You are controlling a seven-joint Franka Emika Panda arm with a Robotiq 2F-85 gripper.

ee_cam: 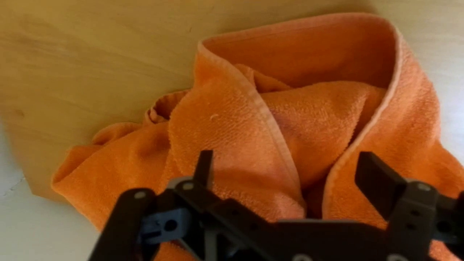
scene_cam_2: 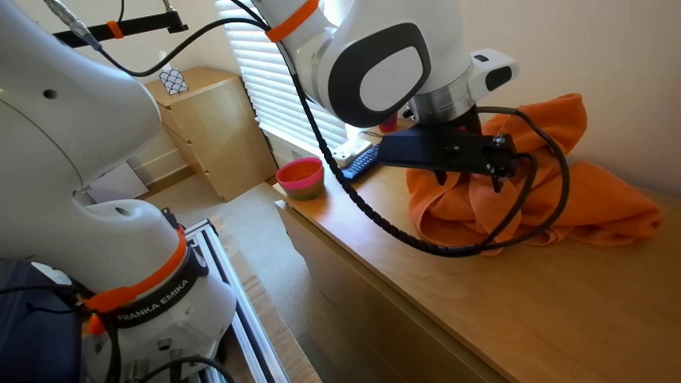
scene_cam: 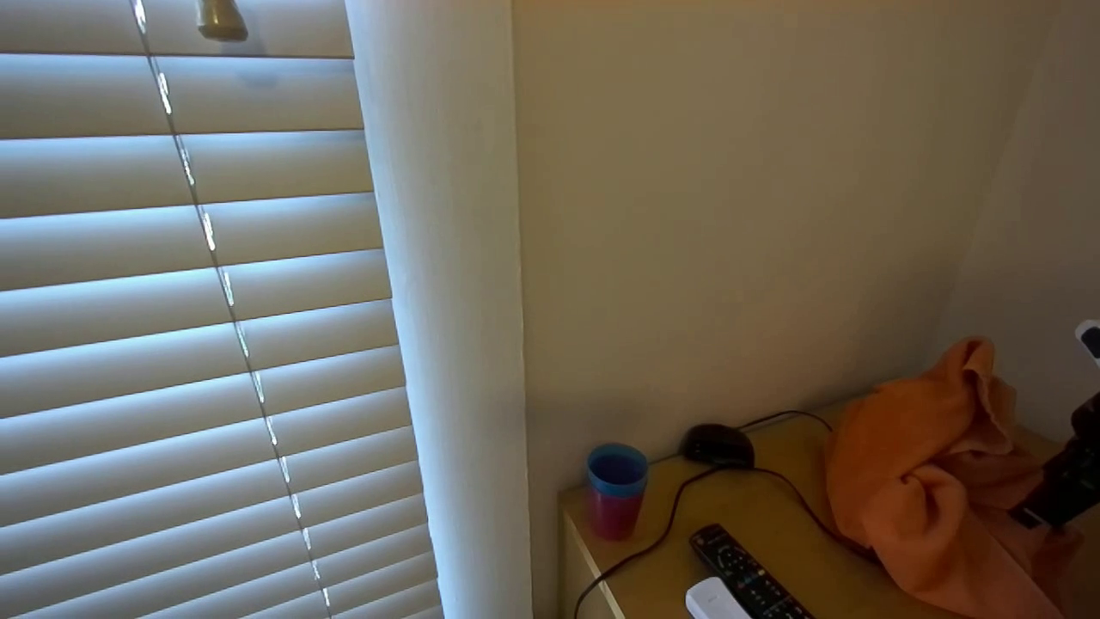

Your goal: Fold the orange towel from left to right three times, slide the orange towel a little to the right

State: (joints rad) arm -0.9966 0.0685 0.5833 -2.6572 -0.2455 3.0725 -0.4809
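The orange towel lies rumpled in a heap on the wooden dresser top, close to the wall. In an exterior view it shows as a tall bunched fold with a tail toward the right. In the wrist view the towel fills the middle, with a looped, hemmed fold standing open at the top. My gripper is open, its two fingers wide apart over the towel with nothing held between them. In an exterior view the gripper is in front of the towel. Whether the fingertips touch the cloth is unclear.
A blue-and-pink cup, a black remote, a white device and a black cabled object are beside the towel. A pink-and-green bowl stands near the dresser's front edge. The wall is behind.
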